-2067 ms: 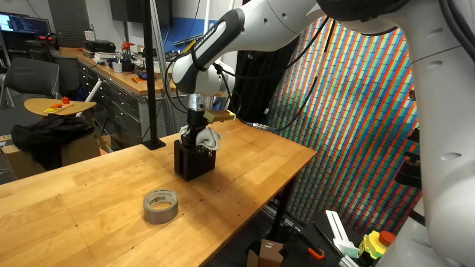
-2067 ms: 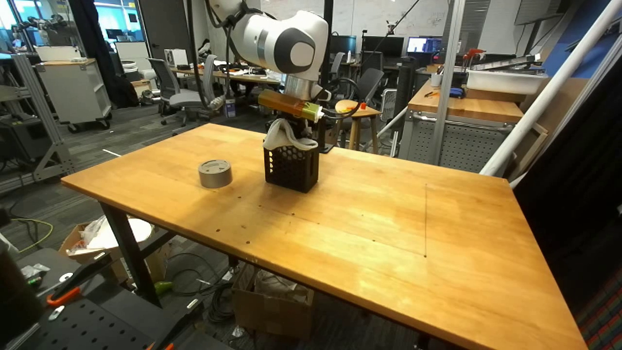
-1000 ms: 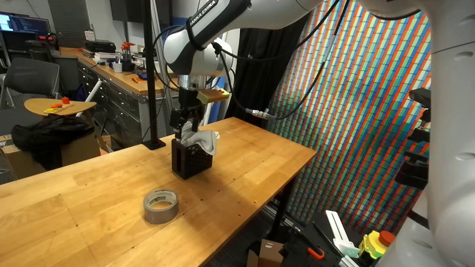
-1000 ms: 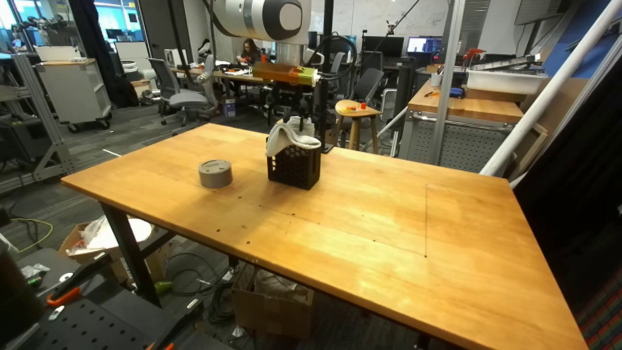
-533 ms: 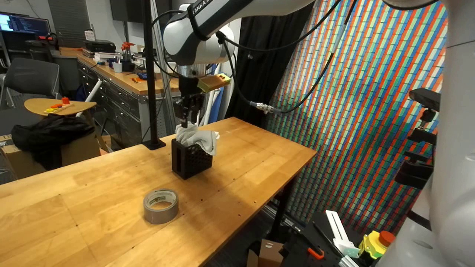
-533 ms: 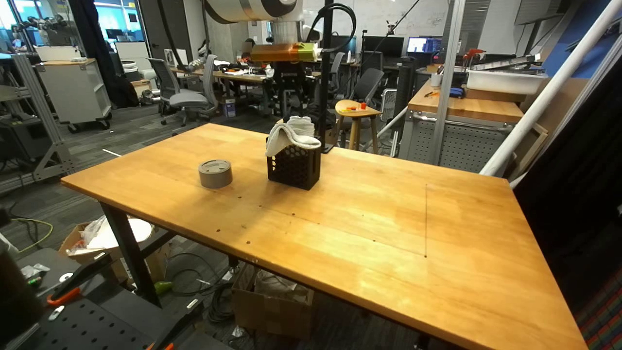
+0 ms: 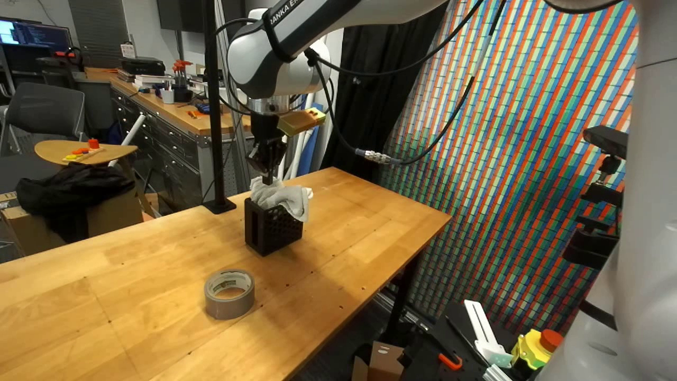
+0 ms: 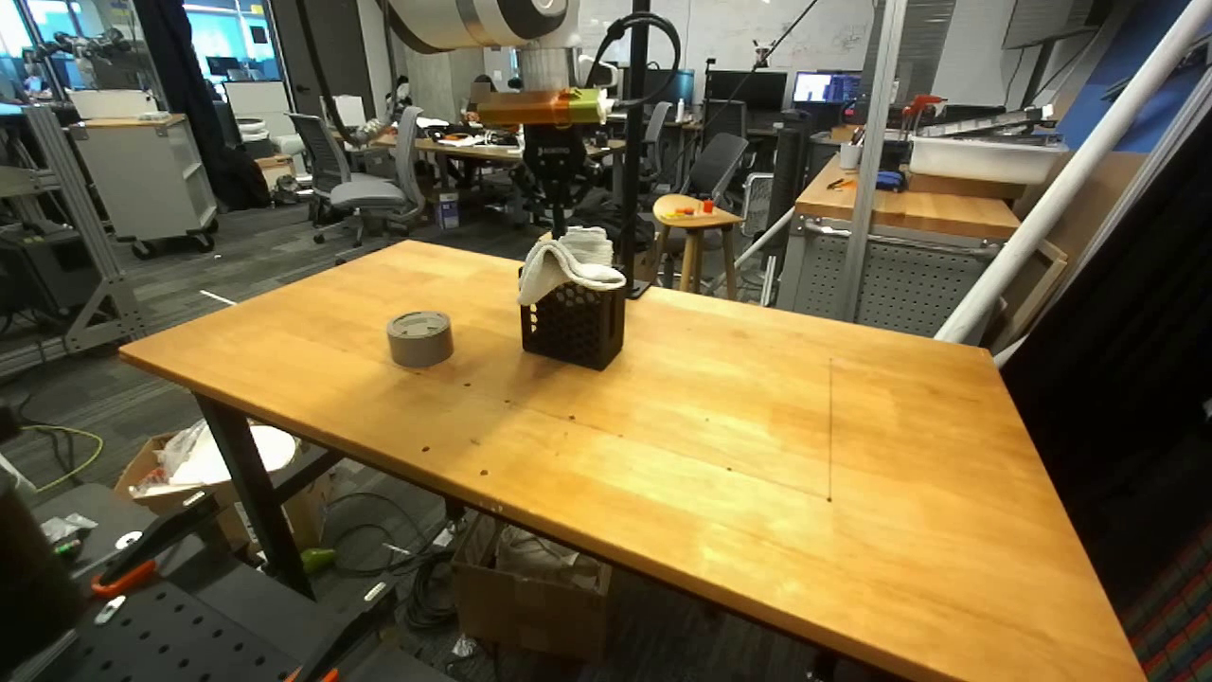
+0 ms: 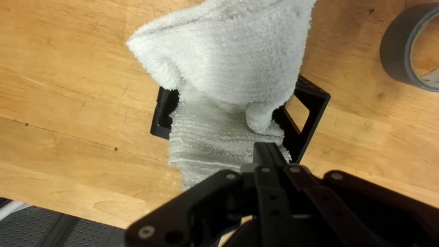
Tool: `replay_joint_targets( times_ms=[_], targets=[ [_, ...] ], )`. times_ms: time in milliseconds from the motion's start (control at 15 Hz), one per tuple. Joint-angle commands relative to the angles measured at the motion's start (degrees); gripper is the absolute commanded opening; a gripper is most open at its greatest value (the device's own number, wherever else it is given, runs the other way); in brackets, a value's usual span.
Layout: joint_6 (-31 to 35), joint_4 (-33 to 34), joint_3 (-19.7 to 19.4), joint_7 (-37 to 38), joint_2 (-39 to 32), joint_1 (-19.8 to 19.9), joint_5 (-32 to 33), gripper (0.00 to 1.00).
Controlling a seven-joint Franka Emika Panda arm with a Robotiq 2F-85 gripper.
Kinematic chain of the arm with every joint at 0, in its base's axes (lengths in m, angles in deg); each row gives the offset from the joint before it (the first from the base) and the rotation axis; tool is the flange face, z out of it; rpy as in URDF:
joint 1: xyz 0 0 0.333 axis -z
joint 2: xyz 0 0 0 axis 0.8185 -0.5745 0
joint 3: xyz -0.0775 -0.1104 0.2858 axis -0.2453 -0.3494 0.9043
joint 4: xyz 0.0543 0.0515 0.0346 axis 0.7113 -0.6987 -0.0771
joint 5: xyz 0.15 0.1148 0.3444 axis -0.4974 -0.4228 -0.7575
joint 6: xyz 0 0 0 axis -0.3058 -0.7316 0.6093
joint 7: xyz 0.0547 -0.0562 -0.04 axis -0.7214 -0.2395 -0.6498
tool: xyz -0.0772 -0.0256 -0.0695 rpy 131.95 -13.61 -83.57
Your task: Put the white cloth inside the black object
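Wrist view: your black gripper (image 9: pixel 269 151), closed and empty, is over the wrinkled off-white cloth (image 9: pixel 236 65) lying partly inside the boxy black perforated basket (image 9: pixel 311 124); tucking seems in hand, so next press the far overhang inside.

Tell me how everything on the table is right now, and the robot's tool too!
Black basket: upright on the table, open at the top.
White cloth: crumpled, partly inside the basket, sticking up and hanging over the rim.
Grey tape roll: lying flat, hole up, apart from the basket.
Tool: shut, no cloth seen in it; touching the cloth or not, I can't tell.
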Motion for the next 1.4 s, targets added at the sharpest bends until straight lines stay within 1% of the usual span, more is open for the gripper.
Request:
replay_joint_targets(
  times_ms=[0,733,1333],
  targets=[
    [0.4,-0.6,-0.5,0.3,0.1,-0.4,0.6,0.04],
    [0.7,1.6,-0.3,-3.8,-5.8,1.4,-0.4,0.04],
    [0.6,1.2,3.0,-8.9,-13.6,3.6,-7.6,0.04]
  ],
)
